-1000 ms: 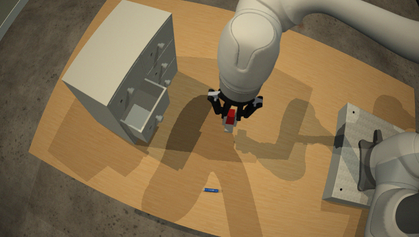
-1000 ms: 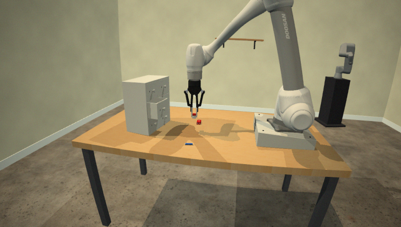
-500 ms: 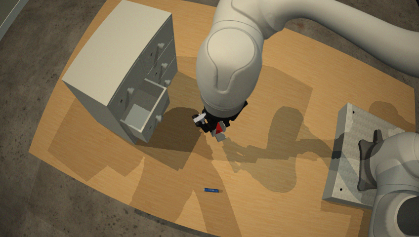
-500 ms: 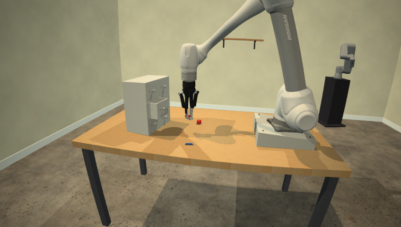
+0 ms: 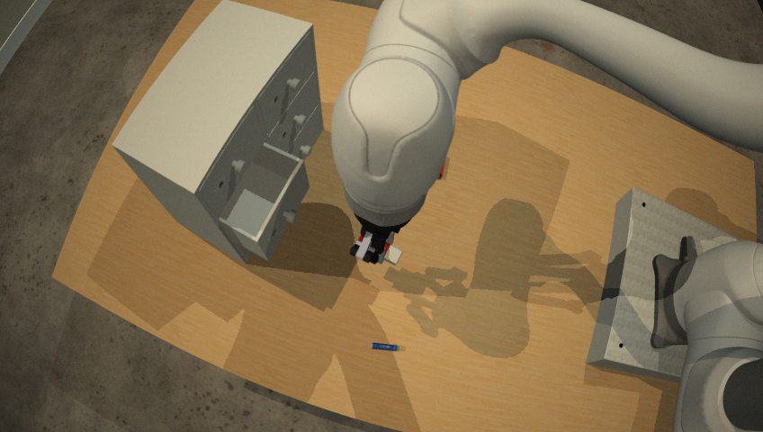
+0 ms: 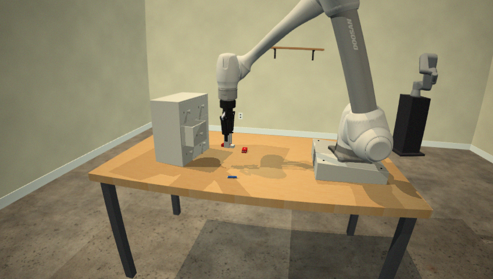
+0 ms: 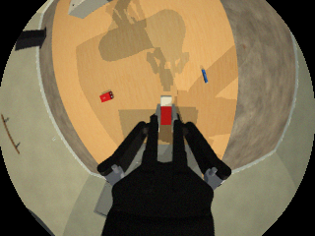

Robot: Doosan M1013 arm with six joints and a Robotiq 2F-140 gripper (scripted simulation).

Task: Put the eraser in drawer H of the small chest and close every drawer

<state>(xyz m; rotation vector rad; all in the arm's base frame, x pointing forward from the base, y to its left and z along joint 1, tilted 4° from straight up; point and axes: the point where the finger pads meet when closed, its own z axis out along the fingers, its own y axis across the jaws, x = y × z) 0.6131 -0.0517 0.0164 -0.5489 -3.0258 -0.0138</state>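
Observation:
My gripper [image 5: 372,252] [image 6: 227,143] [image 7: 165,109] points straight down and is shut on the eraser [image 5: 393,256] [image 6: 231,145] [image 7: 166,112], a small red block with a white end. It holds the eraser low over the table, a short way in front of the small grey chest [image 5: 214,91] [image 6: 169,128]. One drawer [image 5: 256,205] [image 6: 193,132] in the chest's front is pulled partway out and looks empty. The other drawers are pushed in. I cannot read the drawer letters.
A small red toy car lies on the table beyond the gripper. A thin blue pen [image 5: 384,346] [image 6: 232,176] [image 7: 204,75] lies near the front edge. The robot's grey base block [image 5: 632,267] [image 6: 346,172] stands at the right.

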